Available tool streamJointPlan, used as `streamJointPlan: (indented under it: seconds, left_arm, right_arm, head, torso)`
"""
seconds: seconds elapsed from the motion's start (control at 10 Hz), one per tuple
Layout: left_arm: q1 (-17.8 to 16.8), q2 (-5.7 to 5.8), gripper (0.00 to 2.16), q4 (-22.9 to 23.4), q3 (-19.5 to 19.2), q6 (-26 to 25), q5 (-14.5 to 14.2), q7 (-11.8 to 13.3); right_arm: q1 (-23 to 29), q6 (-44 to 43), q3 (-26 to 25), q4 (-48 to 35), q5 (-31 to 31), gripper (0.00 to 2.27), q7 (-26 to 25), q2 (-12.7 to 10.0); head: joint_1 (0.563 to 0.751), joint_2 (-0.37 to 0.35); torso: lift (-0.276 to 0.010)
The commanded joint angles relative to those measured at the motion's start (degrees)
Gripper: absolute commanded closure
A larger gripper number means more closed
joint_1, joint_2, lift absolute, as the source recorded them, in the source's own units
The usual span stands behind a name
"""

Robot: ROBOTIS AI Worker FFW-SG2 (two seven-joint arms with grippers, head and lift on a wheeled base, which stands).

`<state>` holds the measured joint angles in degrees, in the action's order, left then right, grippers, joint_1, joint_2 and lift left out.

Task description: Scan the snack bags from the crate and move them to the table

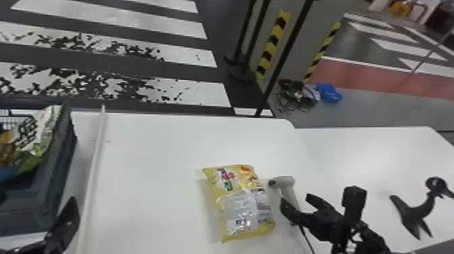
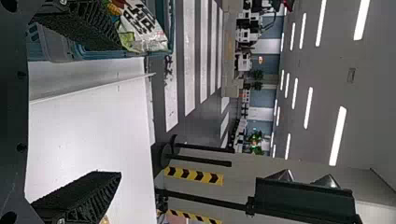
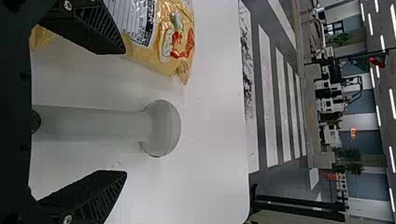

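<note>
Relative to the snack bag [image 1: 238, 202] lying on the table [image 1: 152, 152], the crate [image 1: 30, 206] holding another bag [image 1: 37, 133] stands well left, beyond a dividing strip [image 1: 94, 169], while the handheld scanner [image 1: 285, 182] sits just right and a stand [image 1: 417, 212] farther right.

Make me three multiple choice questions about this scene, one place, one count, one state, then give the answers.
1. Where is the crate?
A. Right of the yellow snack bag
B. Left of it
C. On the floor

2. How many snack bags lie on the table, outside the crate?
A. None
B. Four
C. One

3. The right gripper is:
A. Open
B. Shut on the bag
C. Shut on the crate

1 B: the head view has it at far left.
2 C: only the yellow one lies there.
3 A: its fingers stand apart.
</note>
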<state>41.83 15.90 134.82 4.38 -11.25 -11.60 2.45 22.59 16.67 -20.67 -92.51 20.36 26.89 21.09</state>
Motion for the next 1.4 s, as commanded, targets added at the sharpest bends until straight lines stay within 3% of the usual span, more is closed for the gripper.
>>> streamJointPlan:
  seconds: [0.0, 0.3, 0.4, 0.5, 0.6, 0.7, 1.1, 1.3]
  left_arm:
    - [0.00, -0.08, 0.03, 0.00, 0.19, -0.13, 0.35, -0.07]
    - [0.35, -0.17, 0.03, 0.09, 0.19, -0.13, 0.79, -0.07]
    - [0.53, -0.17, 0.03, 0.09, 0.19, -0.13, 0.88, -0.07]
    - [0.79, -0.17, 0.03, 0.18, 0.11, 0.04, 0.88, -0.07]
    - [0.79, -0.08, 0.03, 0.18, 0.11, -0.13, 0.88, -0.07]
    - [0.79, -0.08, 0.03, 0.18, 0.11, -0.13, 0.88, -0.07]
    - [0.79, 0.19, 0.03, 0.35, 0.55, 0.04, 0.88, -0.07]
    - [0.44, 0.54, 0.03, 0.53, 0.81, 0.04, 0.88, -0.07]
  right_arm:
    - [-1.15, -0.19, 0.63, 1.28, -0.06, 0.08, 0.53, 0.53]
    - [-4.49, -0.19, 3.88, 4.88, -1.99, 0.09, 0.53, 0.79]
    - [-5.37, -0.01, 4.76, 6.12, -2.61, 0.34, 0.45, 1.23]
    - [-5.90, 1.57, 5.02, 6.55, -2.87, 1.07, 0.36, 1.59]
    - [-6.33, 4.38, 5.02, 6.64, -2.61, 1.94, 0.01, 1.59]
    - [-6.16, 4.38, 4.76, 6.29, -2.61, 2.18, -0.17, 1.67]
    - [-2.20, -0.36, 3.09, 1.81, -2.43, 2.24, -3.42, 1.50]
    - [2.01, -0.19, 0.45, -4.87, -2.43, 2.24, -6.32, 0.97]
  head:
    - [0.695, -0.350]
    - [0.695, -0.350]
    - [0.695, -0.350]
    - [0.695, -0.350]
    - [0.695, -0.350]
    - [0.695, -0.350]
    - [0.695, -0.350]
    - [0.695, -0.350]
  torso:
    - [-0.095]
    - [-0.095]
    - [-0.095]
    - [-0.095]
    - [-0.095]
    - [-0.095]
    - [-0.095]
    - [-0.095]
